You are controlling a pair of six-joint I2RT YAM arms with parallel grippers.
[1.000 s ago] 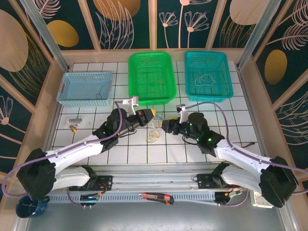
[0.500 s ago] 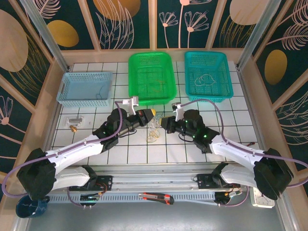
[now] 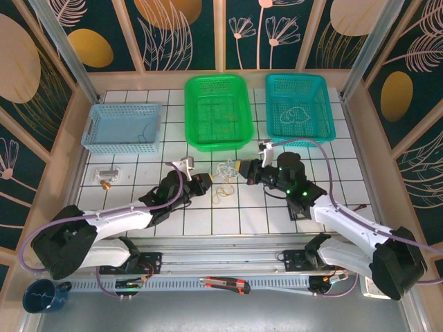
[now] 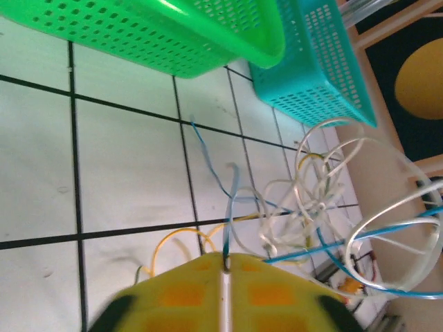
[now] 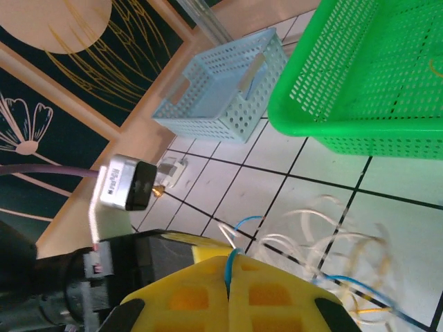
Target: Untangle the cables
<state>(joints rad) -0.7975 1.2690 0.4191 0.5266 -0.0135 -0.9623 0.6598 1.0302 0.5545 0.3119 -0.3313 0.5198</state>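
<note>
My left pincer [image 4: 223,263] is shut, its yellow pads pressed flat together, and a blue cable [image 4: 230,207] runs out of the seam between them, so I have that strand pinched. My right pincer [image 5: 228,268] is clamped the same way: the pads meet along a thin line, and a blue strand [image 5: 232,257] comes up out of that line. I cannot tell whether both pincers hold one and the same wire. From above, my two pincers face each other over the white tiled table [image 3: 256,221], the left one nearer my bases and the right one a little farther out. The cables [image 3: 223,171] lie in a loose knot between them, just in front of the green basket [image 3: 217,144]. Most of the knot is whitish loops with blue threaded through, and a yellowish loop [image 3: 221,194] lies on the tiles at its near side, close to my left pincer. In my left wrist view some whitish and blue loops rise off the table toward the right, while the rest sprawls on the tiles. The teal basket [image 3: 325,111] stands just beside the green one, on its right, with a whitish coil [image 3: 296,114] lying inside it. The pale blue basket [image 3: 121,145] sits apart to the left, well away from the knot.
</note>
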